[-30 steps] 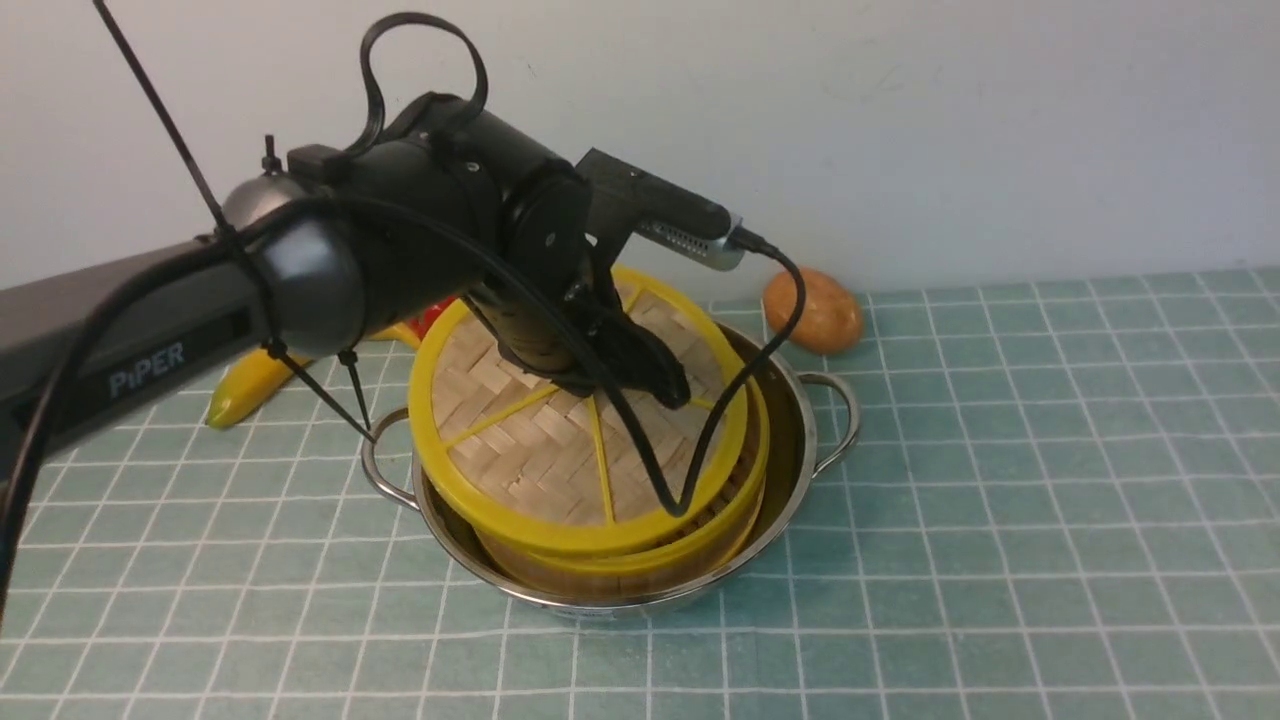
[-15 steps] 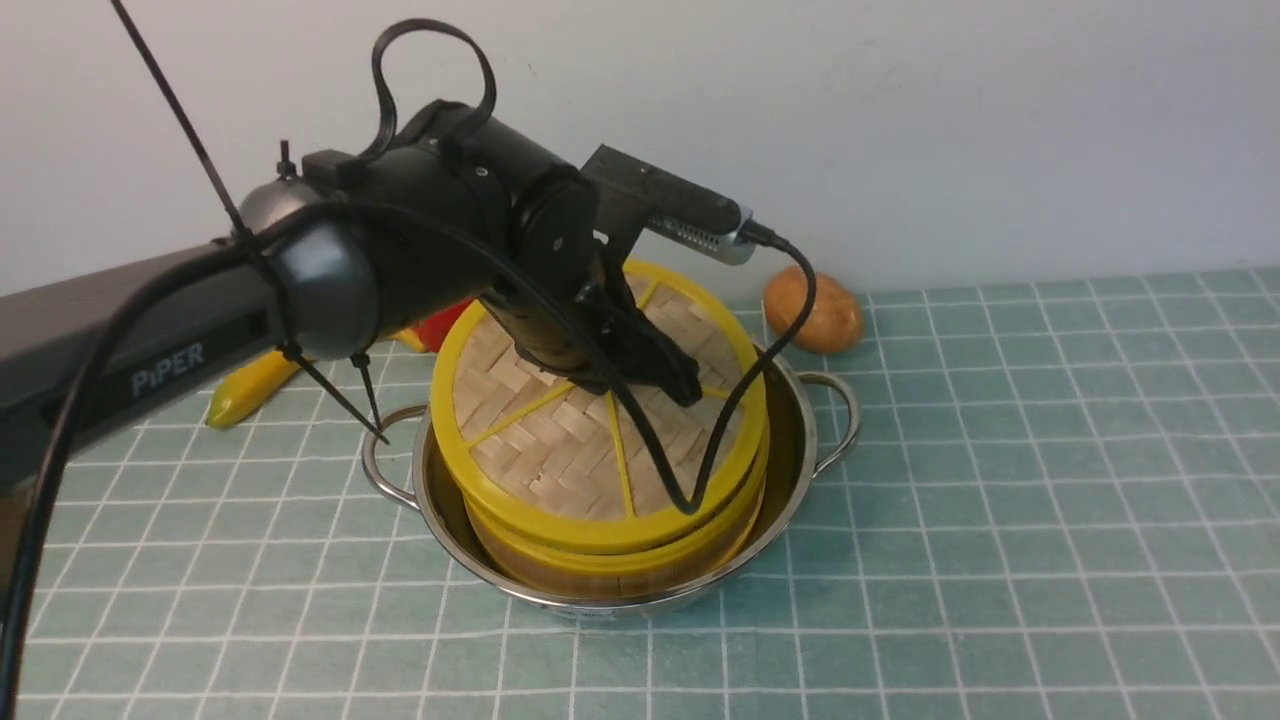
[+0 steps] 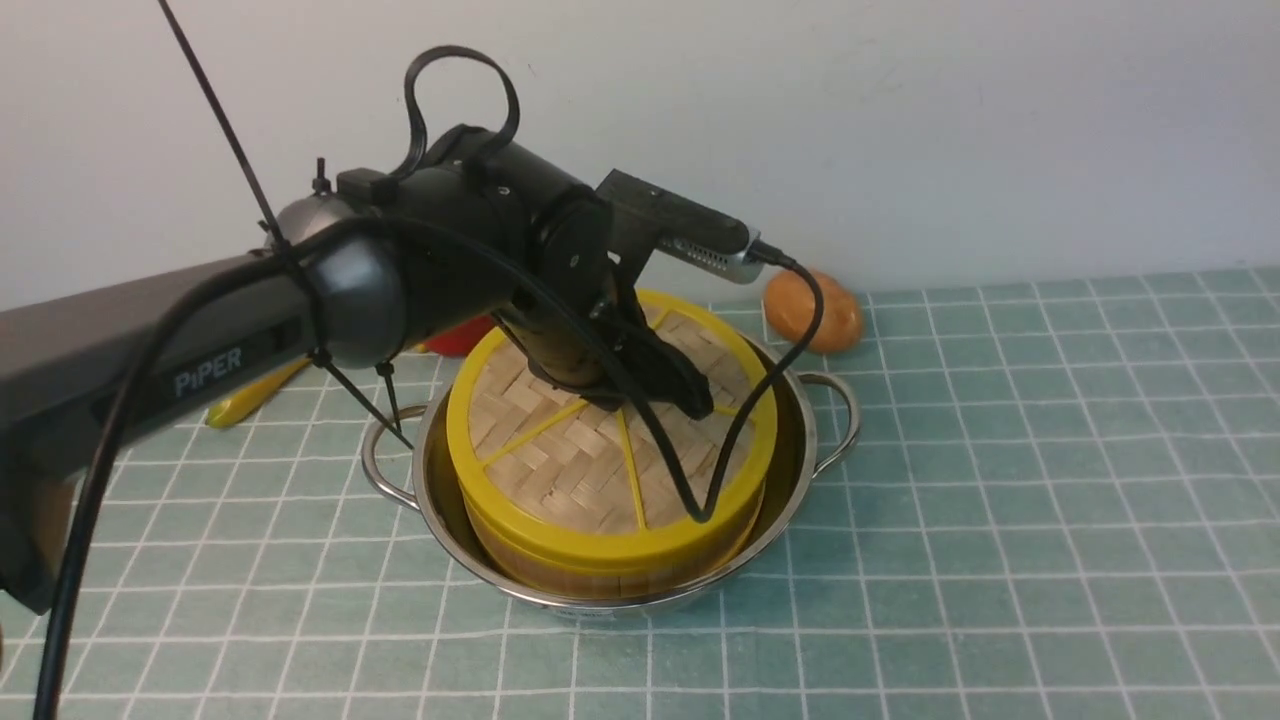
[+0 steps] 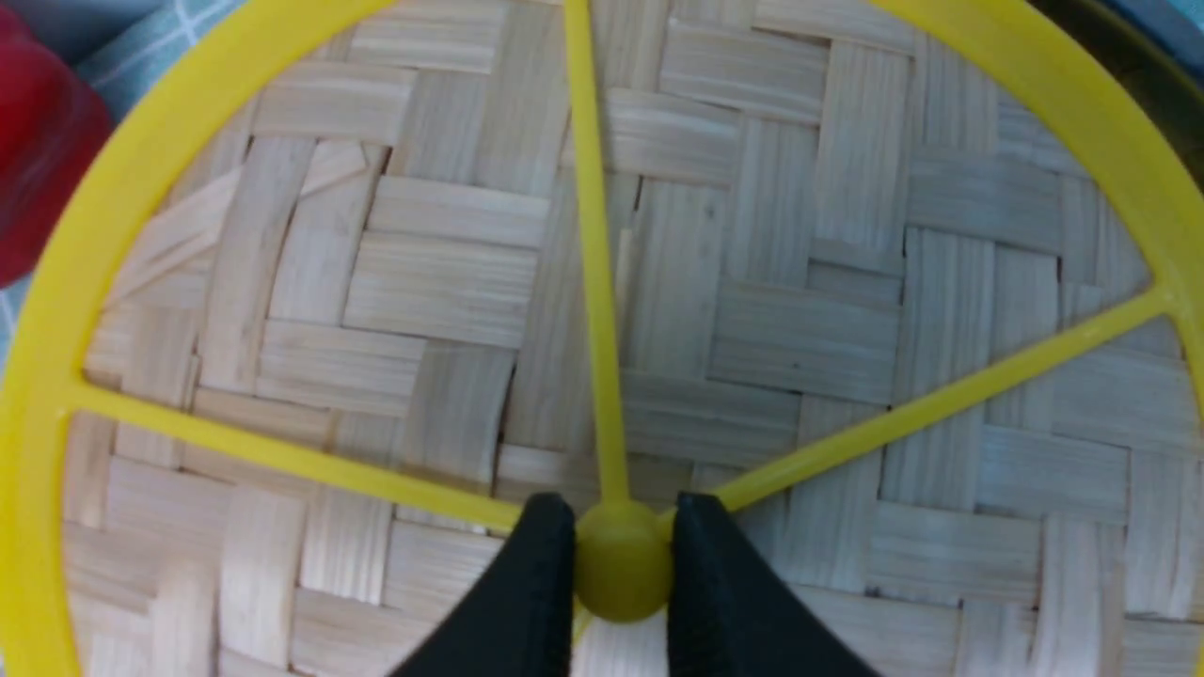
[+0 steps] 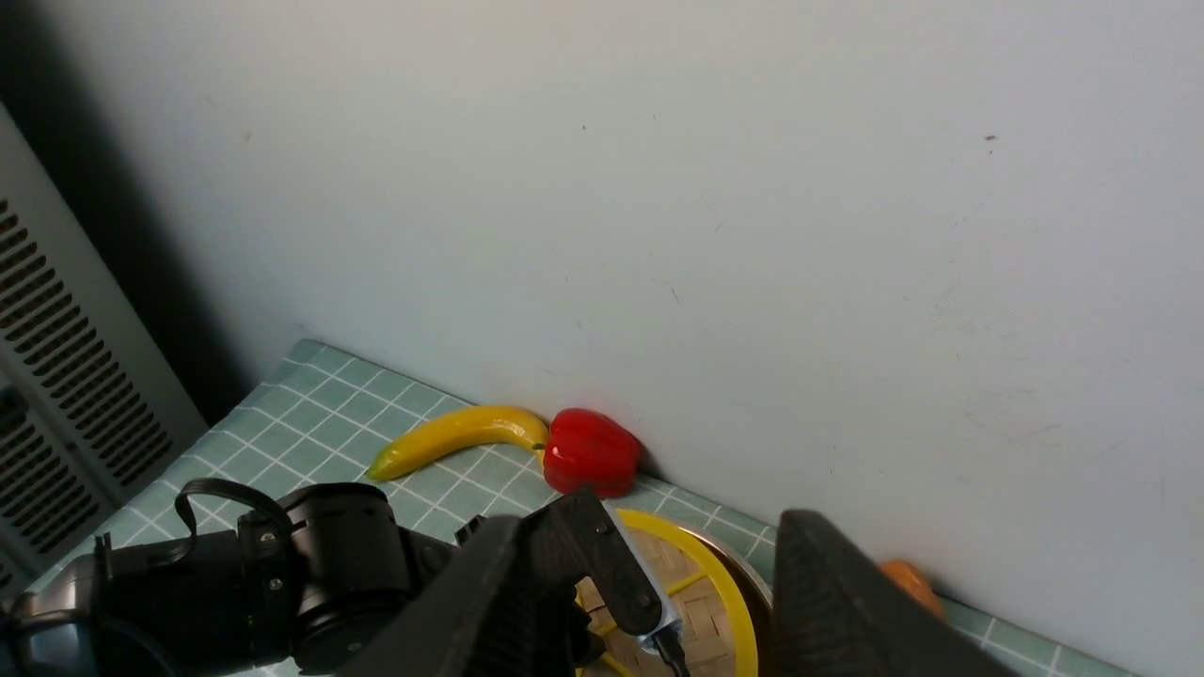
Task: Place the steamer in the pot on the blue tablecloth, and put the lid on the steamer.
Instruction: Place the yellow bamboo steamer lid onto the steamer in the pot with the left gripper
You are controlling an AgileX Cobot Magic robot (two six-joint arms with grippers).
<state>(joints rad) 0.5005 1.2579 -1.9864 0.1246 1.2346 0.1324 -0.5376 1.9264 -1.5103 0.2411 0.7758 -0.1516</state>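
Observation:
The steel pot (image 3: 792, 470) stands on the blue tablecloth (image 3: 1000, 500) with the bamboo steamer (image 3: 600, 575) inside it. The woven lid (image 3: 555, 460) lies on top of the steamer, covering its rim. My left gripper (image 3: 690, 400) reaches down onto the lid's centre. In the left wrist view the left gripper (image 4: 621, 527) is shut on the lid's yellow hub (image 4: 621, 569), one black finger on each side. My right gripper (image 5: 656, 519) is out of the front view; its own view shows it held high, open, with nothing between the fingers.
Behind the pot, by the wall, lie a yellow banana (image 3: 245, 395), a red pepper (image 3: 465, 335) and an orange-brown rounded item (image 3: 812, 310). A grey vented panel (image 5: 56, 376) stands beyond the cloth's left end. The left arm's cable hangs over the lid.
The left arm has carried the lid to the right and down. It was tilted and offset to the left of the steamer; now it sits squarely on the steamer's rim.

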